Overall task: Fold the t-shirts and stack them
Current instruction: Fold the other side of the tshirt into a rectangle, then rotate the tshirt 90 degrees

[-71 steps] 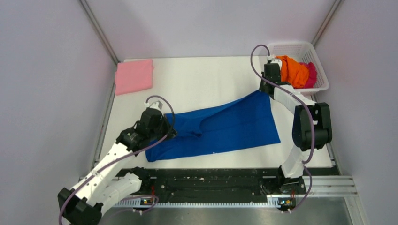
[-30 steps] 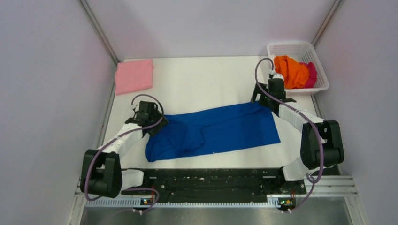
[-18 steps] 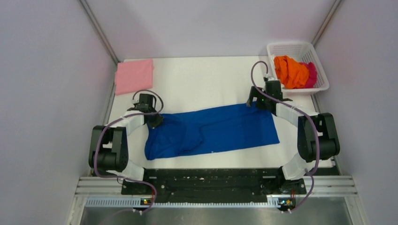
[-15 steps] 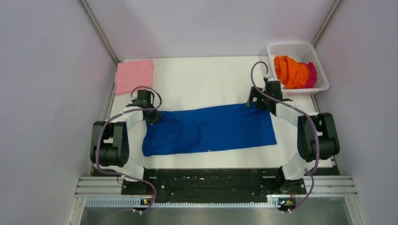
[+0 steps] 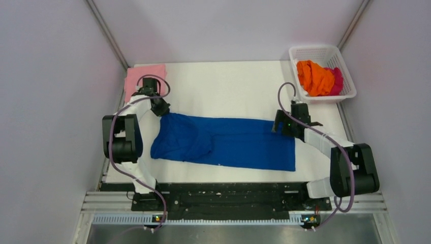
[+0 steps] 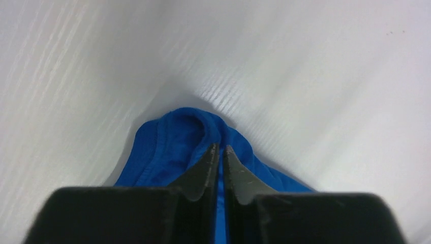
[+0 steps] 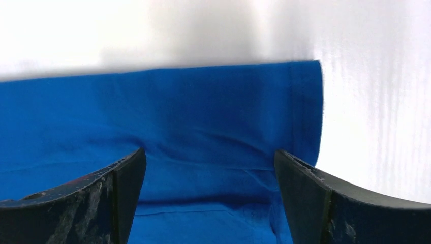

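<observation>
Black base rail [image 5: 223,195]: runs along the near edge of the white table [image 5: 228,84] and carries both arm bases. Royal blue cloth t-shirt [image 5: 223,142] [image 6: 167,147] [image 7: 152,117]: lies flat on the near half of the table as a long band running left to right, its right end square and smooth, its left end rumpled with loose folds and drawn to a point toward the far left. Right gripper [image 5: 278,124] [image 7: 209,157]: placed at the far right corner of the blue band, fingers spread wide, with the stitched hem and a few shallow creases visible between them in the right wrist view; it cannot be told whether the tips touch the cloth. Left gripper [image 5: 161,109] [image 6: 218,147]: placed at the far left tip of the same shirt, fingers pressed together on a small bunched ridge of blue fabric, which rises from the table surface around the tips. Pink cloth t-shirt [image 5: 133,76]: folded flat at the far left corner of the table, partly covered by the left arm, apart from the blue shirt. White plastic mesh basket [image 5: 315,50]: stands at the far right corner. Orange cloth t-shirt [image 5: 312,76]: crumpled inside the basket. Magenta cloth t-shirt [image 5: 337,80]: crumpled in the same basket, just right of the orange one and touching it.
</observation>
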Tool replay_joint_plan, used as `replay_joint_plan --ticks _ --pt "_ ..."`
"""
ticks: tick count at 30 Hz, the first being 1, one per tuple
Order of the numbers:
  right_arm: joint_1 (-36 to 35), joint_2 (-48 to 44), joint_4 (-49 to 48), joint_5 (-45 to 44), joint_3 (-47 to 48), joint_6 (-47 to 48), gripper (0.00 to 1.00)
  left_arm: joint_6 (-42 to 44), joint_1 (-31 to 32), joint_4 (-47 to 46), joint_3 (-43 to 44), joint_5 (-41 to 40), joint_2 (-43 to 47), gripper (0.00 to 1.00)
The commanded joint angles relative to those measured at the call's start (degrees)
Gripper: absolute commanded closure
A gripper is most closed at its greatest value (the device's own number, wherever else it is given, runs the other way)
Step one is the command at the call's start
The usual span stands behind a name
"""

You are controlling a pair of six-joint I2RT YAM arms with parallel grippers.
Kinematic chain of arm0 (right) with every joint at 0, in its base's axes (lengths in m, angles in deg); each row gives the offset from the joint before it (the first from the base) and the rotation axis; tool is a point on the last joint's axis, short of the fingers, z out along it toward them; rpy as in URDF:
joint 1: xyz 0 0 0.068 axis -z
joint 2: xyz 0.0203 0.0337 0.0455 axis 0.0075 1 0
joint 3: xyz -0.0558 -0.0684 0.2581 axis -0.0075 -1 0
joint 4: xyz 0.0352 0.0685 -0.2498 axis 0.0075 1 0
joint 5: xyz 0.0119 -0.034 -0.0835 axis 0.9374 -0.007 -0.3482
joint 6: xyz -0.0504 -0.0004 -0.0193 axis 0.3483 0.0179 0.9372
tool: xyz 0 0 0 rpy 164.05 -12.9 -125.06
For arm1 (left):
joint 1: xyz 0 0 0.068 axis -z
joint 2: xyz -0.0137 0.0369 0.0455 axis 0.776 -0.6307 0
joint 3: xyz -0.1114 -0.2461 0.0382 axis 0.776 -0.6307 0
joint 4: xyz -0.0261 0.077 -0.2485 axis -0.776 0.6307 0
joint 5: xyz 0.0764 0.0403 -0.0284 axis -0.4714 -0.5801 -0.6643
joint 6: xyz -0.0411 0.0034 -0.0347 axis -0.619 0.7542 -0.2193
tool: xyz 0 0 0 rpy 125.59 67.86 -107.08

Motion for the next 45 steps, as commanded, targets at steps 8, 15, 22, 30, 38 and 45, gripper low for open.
replay_joint_plan --ticks 8,15,22,30,38,45 --pt "-2.2 -13.2 4.4 3.1 7.0 2.2 0.01 2.3 1.5 4.6 -0.2 7.1 13.6 0.31" --pt "-11.5 -8.4 0.4 7.7 7.7 3.1 0.01 -5.1 16.5 -2.9 -19.3 15.6 25.2 0.01" --pt "-13.5 2.5 -3.8 8.8 7.8 4.4 0.01 -12.9 20.3 -12.9 -24.8 12.0 17.9 0.01" --pt "-13.4 5.8 0.0 8.3 5.7 3.9 0.01 -14.4 20.5 -7.2 0.1 5.6 -6.7 0.01" --pt "-15.9 1.7 6.3 16.0 1.5 3.7 0.01 -14.9 20.6 -1.3 47.7 10.6 -37.7 0.01" --pt "-26.4 4.6 11.7 29.3 10.8 10.5 0.01 -30.9 19.8 -26.5 67.1 13.8 -55.9 0.01"
